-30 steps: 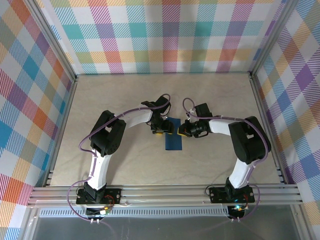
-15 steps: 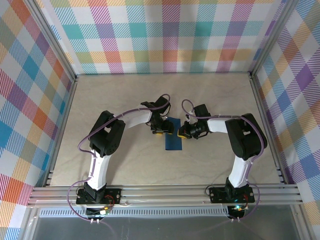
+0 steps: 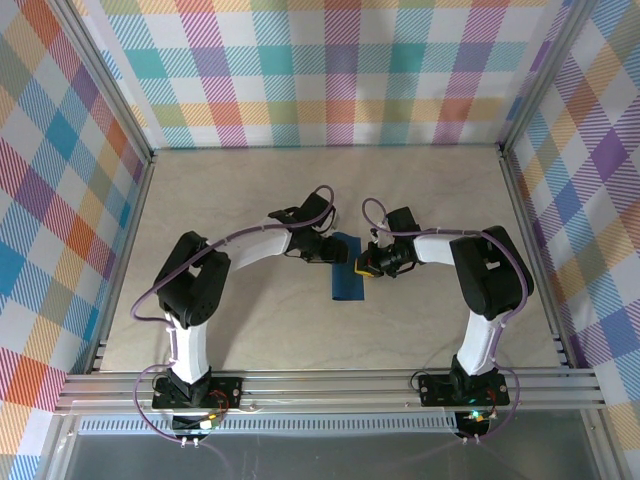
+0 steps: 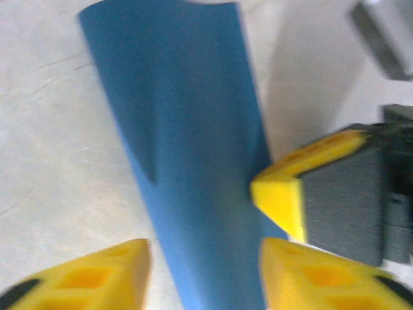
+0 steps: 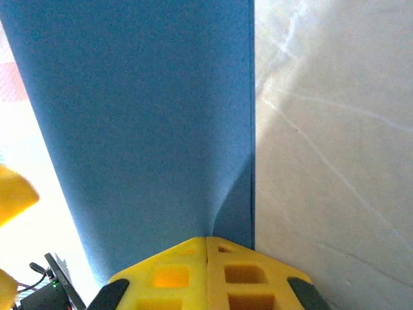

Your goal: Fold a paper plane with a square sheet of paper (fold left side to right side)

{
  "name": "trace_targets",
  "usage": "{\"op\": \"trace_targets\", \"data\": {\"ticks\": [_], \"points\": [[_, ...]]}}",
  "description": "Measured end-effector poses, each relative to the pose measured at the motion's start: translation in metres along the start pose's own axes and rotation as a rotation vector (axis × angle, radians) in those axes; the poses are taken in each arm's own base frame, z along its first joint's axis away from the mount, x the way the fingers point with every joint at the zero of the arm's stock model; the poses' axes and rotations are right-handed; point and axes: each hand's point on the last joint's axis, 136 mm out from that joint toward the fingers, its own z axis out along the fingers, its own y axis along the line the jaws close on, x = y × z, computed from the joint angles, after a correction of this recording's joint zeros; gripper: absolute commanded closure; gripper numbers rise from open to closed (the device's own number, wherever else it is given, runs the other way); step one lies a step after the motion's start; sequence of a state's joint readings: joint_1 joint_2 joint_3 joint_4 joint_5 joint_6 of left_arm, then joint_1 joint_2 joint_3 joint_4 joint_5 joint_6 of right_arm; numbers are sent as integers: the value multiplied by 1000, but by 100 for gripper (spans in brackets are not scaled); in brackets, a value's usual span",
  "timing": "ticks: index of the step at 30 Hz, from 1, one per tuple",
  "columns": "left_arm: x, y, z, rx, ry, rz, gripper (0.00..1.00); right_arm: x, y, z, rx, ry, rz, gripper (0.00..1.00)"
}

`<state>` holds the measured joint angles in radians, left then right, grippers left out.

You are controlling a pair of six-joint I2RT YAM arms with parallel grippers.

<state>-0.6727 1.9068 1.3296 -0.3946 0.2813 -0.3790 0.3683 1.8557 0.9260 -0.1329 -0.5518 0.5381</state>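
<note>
1. Got the sheet of paper [image 3: 348, 272] lying flat around the middle of the bench [image 3: 240, 200]. Folded down to a narrow dark-blue strip, long side running 12 to 6 o'clock from the top camera.
2. From the right wrist, looks like two layers of the sheet [image 5: 142, 129], with a straight edge going 12 to 6 and a small pucker right by the tips.
3. Left jaws: on the move at the sheet's 10 o'clock side in the top view, partly open. From the left wrist, yellow fingertips [image 4: 84, 281] straddling the near end of the sheet [image 4: 187, 161], with a gap on the 9 o'clock side. Not gripping anything.
4. Right jaws: over at the sheet's 3 o'clock edge in the top view, closed all the way. Yellow fingertips [image 5: 168, 274] squeezed together with no gap, down on the edge of the sheet. Can't tell whether any paper is nipped between them or just pinned underneath.
5. Also catching a right fingertip [image 4: 281, 194] from the left wrist, resting on the sheet's 3 o'clock edge, just beside the left jaws.
6. Both arms bolted at the bench's 6 o'clock edge and bent in toward the middle. Checked walls [image 3: 340, 70] standing at 9, 12 and 3 o'clock.
</note>
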Motion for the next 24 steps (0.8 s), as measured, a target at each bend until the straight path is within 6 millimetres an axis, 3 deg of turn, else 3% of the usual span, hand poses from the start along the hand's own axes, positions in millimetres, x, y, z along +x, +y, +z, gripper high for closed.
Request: {"op": "trace_targets", "data": {"ticks": [4,6,11,24], "points": [[1,-13,3,96,-17,10,85,0,0,0,3,0,1,100],[5,-14,7,124,-12,2,88,0,0,0,7,1,2,100],[7,-9,19,166,-10,-22,90,-1,-1,-1,16,1,1,100],[19,27,36,181,7,-94,93,-1,-2,-1,37,3,-19,100]]}}
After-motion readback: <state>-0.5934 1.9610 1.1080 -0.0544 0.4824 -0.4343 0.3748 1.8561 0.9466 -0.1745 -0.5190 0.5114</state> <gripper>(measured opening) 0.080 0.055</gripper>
